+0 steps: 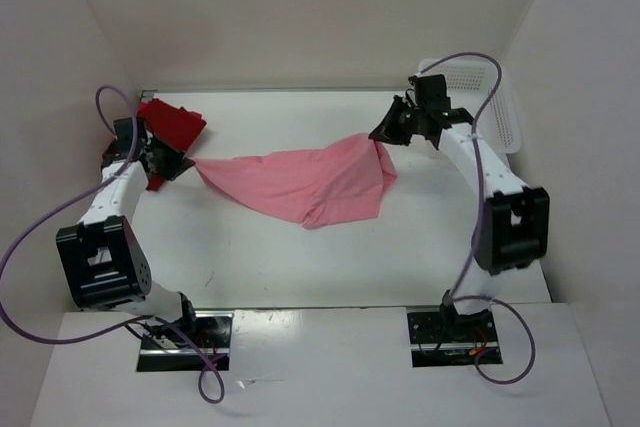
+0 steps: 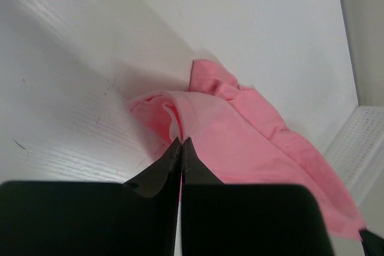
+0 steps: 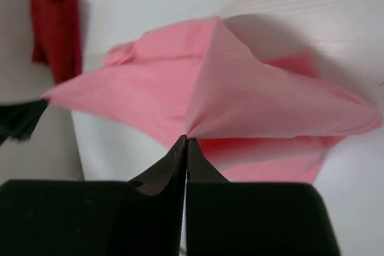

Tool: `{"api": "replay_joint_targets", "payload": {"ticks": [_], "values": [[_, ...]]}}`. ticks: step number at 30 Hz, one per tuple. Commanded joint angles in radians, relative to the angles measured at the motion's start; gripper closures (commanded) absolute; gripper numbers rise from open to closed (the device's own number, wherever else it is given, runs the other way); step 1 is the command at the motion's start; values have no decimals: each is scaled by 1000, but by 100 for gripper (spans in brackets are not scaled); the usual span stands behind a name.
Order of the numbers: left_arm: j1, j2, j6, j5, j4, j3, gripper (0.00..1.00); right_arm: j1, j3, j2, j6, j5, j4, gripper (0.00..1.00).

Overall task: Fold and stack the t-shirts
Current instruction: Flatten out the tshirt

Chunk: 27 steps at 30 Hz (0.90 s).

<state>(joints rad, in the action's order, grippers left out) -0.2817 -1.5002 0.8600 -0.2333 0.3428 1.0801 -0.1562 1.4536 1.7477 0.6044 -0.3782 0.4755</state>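
A light pink t-shirt [image 1: 315, 182] hangs stretched between both arms above the middle of the table, sagging at its centre. My left gripper [image 1: 188, 162] is shut on the shirt's left end; in the left wrist view its jaws [image 2: 181, 141] pinch the pink cloth [image 2: 240, 142]. My right gripper [image 1: 382, 137] is shut on the shirt's right end, the pink cloth [image 3: 240, 97] fanning out from the jaws [image 3: 186, 140]. A red t-shirt [image 1: 170, 127] lies folded at the far left, behind the left gripper, and shows in the right wrist view [image 3: 55, 25].
A white mesh basket [image 1: 480, 97] stands at the far right corner, behind the right arm; its rim [image 2: 360, 142] shows in the left wrist view. White walls close the table on three sides.
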Motion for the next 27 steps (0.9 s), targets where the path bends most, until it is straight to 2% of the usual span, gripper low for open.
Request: {"api": "replay_joint_targets", "payload": {"ticks": [1,4,7,10,11,14,16,19,22,24,27], "values": [[-1,77,-27,-32,-5,6,100,-103,-22,-331,-37,18,96,100],[-1,87,-27,-41,-5,15,100,-140,-87,-515,14,4,176,100],[-1,87,-16,-61,-5,46,100,-154,-58,-612,61,-42,259,100],[-10,87,-7,-61,-5,75,100,-169,49,-639,83,-109,287,100],[-19,78,-7,-61,-5,75,100,-169,129,-639,83,-110,287,100],[-30,78,-7,-70,4,103,100,-169,229,-617,83,-119,299,100],[-30,78,-7,-70,4,112,100,-169,219,-605,83,-119,276,100],[-30,100,-7,-70,4,103,100,-142,64,-576,48,-108,197,100],[-30,126,-16,-70,13,60,100,-54,-195,-513,21,-180,59,100],[-30,152,-16,-70,13,23,100,-4,-310,-450,9,-168,-74,100],[-30,166,-16,-61,13,1,100,49,-328,-285,-23,-168,-188,100]]}}
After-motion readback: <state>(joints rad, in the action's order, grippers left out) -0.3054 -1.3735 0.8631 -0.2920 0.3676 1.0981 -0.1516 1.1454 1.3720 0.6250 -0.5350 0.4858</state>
